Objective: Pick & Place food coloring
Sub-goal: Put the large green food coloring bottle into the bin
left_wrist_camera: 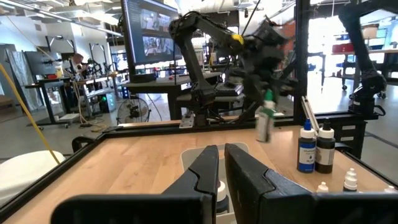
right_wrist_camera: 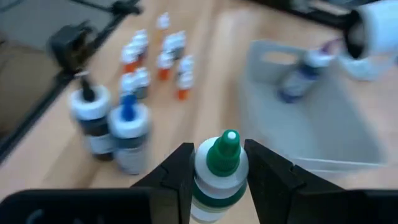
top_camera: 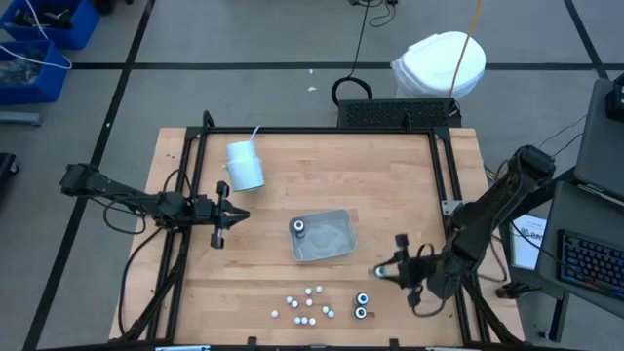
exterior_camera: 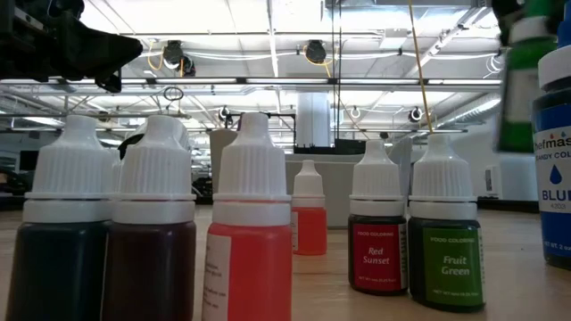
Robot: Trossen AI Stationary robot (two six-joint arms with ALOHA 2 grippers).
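A: Big stuff first?
B: Wooden table (top_camera: 390, 175). White cup (top_camera: 245, 166) with a straw lies near the far left part. Grey rectangular tray (top_camera: 331, 244) sits mid-table, one larger bottle (top_camera: 299, 229) inside at its left end.

A: Arms?
B: Left arm comes in from the left side; left gripper (top_camera: 234, 215) hovers left of the tray, below the cup. In its wrist view the fingers (left_wrist_camera: 205, 171) stand nearly together with just a slim gap, nothing between them.

A: Right one?
B: Right gripper (top_camera: 382, 274) is off the tray's near right corner, above the table. Its fingers (right_wrist_camera: 177, 174) are clamped on a green-capped bottle (right_wrist_camera: 219, 168), white-bodied with a green band, held upright.

A: Rest of the food coloring?
B: Two larger dark bottles (top_camera: 362, 305) stand touching, near the front edge, just beside the right gripper. The tiny white-capped bottles (top_camera: 307, 304) cluster left of those, along the front edge. Low view reads "Red Sunset" (exterior_camera: 377, 227) and "Fruit Green" (exterior_camera: 444, 234) on two of them; others show red, orange and dark bodies.
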